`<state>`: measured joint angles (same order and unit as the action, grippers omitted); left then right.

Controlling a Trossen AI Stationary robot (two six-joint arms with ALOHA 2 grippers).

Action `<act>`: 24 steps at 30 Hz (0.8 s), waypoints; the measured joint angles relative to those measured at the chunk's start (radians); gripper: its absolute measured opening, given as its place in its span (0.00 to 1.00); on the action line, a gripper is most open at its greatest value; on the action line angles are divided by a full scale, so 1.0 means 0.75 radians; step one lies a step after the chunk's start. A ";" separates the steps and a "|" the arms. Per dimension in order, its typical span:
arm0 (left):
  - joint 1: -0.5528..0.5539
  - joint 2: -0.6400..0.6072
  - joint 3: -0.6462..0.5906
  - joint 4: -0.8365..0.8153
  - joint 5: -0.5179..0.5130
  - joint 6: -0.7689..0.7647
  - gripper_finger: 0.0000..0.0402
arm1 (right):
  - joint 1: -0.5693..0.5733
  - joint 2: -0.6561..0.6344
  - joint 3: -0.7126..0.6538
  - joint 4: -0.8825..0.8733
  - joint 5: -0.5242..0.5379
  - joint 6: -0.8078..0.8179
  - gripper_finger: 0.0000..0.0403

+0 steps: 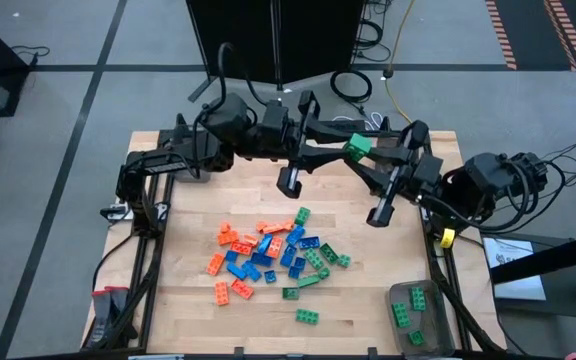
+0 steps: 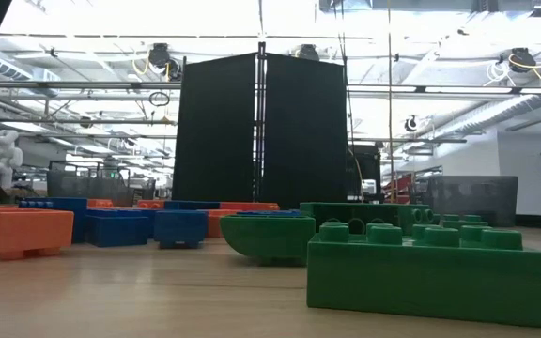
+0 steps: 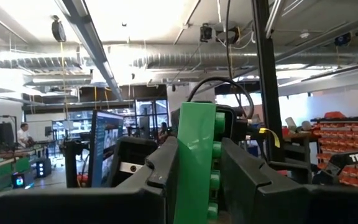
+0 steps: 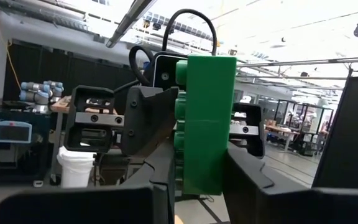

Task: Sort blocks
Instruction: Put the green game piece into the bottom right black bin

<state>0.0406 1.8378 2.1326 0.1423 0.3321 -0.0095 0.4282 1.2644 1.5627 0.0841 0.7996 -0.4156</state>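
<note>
Green brick (image 1: 356, 147) is held mid-air above the table's far side, pinched by both claws at once: left gripper (image 3: 199, 163) clamped on it, right gripper (image 4: 199, 163) clamped too, a handover. Mixed orange, blue and green pile (image 1: 271, 256) sits unsorted mid-table. Bin (image 1: 401, 295) at near right holds a few green bricks. Most sorting remains, by the look of it.

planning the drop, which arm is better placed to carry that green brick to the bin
Right, probably. Both pincers meet on the green studded plastic brick, the left pincer and right pincer each shut on it. The translucent grey bin holding green bricks sits at the table's right front corner, on the right arm's side.
</note>
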 joint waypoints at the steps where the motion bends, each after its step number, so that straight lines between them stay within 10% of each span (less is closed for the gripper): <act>1: 0.000 0.000 0.000 -0.003 0.006 0.000 0.23 | 0.000 0.000 0.000 0.000 0.000 0.000 0.19; 16: -0.003 -0.030 0.001 -0.285 0.049 0.080 0.74 | 0.004 -0.002 0.000 -0.041 0.034 0.014 0.19; 24: -0.005 -0.271 0.003 -0.972 -0.294 0.405 0.74 | 0.278 -0.106 0.002 -0.591 0.497 0.475 0.19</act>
<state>0.0368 1.6342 2.1345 -0.5868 0.1118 0.2941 0.6365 1.1847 1.5642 -0.3593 1.1722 -0.0597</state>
